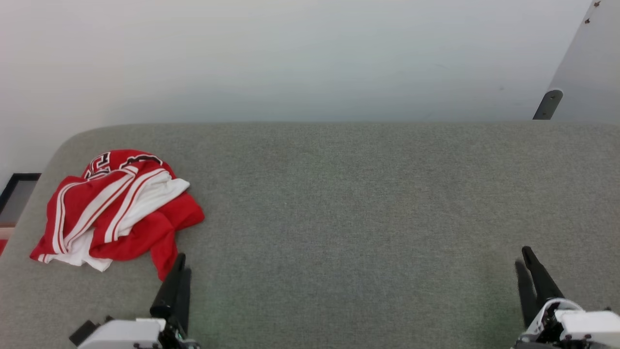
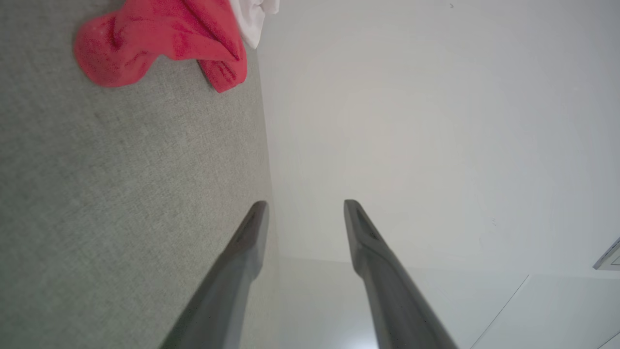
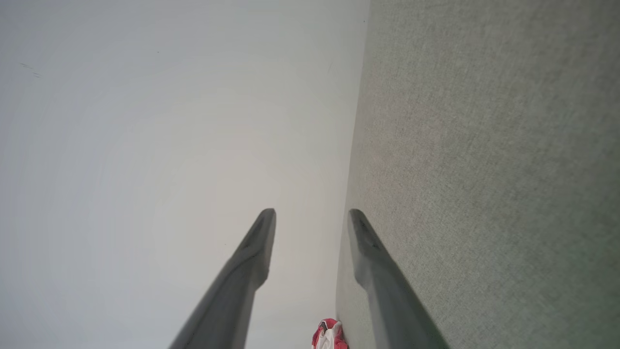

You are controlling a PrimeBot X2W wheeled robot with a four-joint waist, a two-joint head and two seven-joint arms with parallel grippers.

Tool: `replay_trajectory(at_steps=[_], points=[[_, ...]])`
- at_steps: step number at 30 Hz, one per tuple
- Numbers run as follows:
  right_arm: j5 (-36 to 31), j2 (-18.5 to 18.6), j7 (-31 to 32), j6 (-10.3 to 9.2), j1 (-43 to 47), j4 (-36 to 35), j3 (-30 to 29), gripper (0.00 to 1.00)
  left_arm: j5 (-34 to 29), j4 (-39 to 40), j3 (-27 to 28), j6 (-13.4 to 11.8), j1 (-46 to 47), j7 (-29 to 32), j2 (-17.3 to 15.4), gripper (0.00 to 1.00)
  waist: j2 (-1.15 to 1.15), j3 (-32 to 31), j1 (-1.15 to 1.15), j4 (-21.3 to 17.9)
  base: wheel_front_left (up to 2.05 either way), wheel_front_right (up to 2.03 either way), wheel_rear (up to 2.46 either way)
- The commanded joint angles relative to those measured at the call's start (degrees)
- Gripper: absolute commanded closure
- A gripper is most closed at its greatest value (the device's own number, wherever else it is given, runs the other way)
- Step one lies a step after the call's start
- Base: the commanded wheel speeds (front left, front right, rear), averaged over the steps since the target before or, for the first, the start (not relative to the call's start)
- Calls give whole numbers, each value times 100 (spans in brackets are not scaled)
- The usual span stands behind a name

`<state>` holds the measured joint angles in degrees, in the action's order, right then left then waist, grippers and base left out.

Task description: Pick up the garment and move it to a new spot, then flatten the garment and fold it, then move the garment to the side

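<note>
The garment [image 1: 118,208], a red jersey with white panels, striped trim and black-and-white lettering, lies crumpled at the left end of the grey felt table [image 1: 363,203]. My left gripper [image 1: 180,264] hovers just off the heap's near right corner, apart from the cloth. Its wrist view shows the jaws [image 2: 305,206] open and empty, with the garment [image 2: 160,43] at the top left. Far to the right, my right gripper [image 1: 523,257] stands over bare table, also open and empty [image 3: 312,215]. A small piece of the garment [image 3: 329,334] shows at that view's bottom edge.
The table's rounded left corner [image 1: 63,145] lies just behind the jersey. A pale wall [image 1: 290,58] rises behind the table. A grey panel with a dark bracket [image 1: 547,104] stands at the far right.
</note>
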<state>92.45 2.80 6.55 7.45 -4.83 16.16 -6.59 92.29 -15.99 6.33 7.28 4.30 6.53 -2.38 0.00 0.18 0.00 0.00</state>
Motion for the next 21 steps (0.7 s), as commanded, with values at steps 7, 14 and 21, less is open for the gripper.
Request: replay_trajectory(at_steps=[7, 14, 21], points=[[-104, 39, -113, 0, -222, 20, 44, 0, -200, 46, -41, 3, 169, -145, -102, 0, 0, 2, 0, 6, 0, 0, 0], [-554, 197, -343, 1, -409, 116, 266, 0, -733, -46, -199, 5, 301, -390, -275, 0, 0, 2, 0, 7, 0, 0, 0], [-1196, 384, -568, 1, -563, 246, 544, 0, -1520, -24, -248, -51, 385, -579, -372, 0, 0, 3, 0, 10, 0, 0, 0]])
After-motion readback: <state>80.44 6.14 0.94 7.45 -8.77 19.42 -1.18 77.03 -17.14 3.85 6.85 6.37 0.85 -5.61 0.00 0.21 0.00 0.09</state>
